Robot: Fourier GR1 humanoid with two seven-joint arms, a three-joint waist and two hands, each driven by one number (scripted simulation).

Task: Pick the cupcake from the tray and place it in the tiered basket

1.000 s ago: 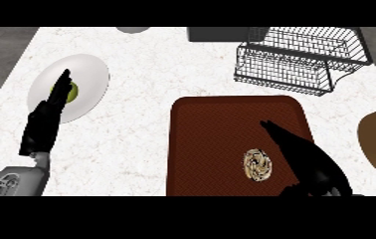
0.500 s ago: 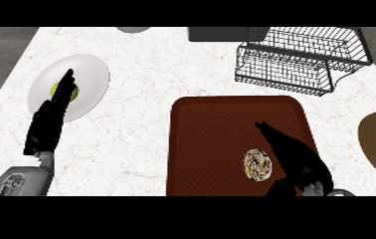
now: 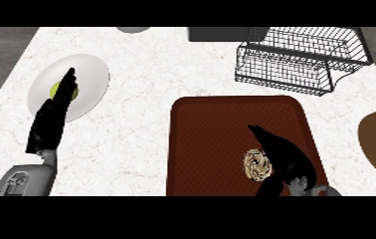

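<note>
A swirled tan cupcake [image 3: 257, 164] sits on the dark red tray [image 3: 213, 148], toward its lower right. My right hand [image 3: 283, 156] lies just right of the cupcake, fingers straight and pointing up-left, thumb below it; the hand is open and partly covers the cupcake's right side. The black wire tiered basket [image 3: 297, 61] stands at the upper right, apart from the tray. My left hand [image 3: 53, 118] rests open at the left, fingertips over a white plate [image 3: 88, 76].
A yellow-green object [image 3: 55, 89] lies on the white plate, partly hidden by my left hand. A brown round item [image 3: 367, 136] shows at the right edge. A dark container [image 3: 220, 33] and a grey object [image 3: 132, 29] sit at the counter's back.
My right hand has drawn down and closer to the cupcake, its fingers now alongside it. The left hand has barely shifted.
</note>
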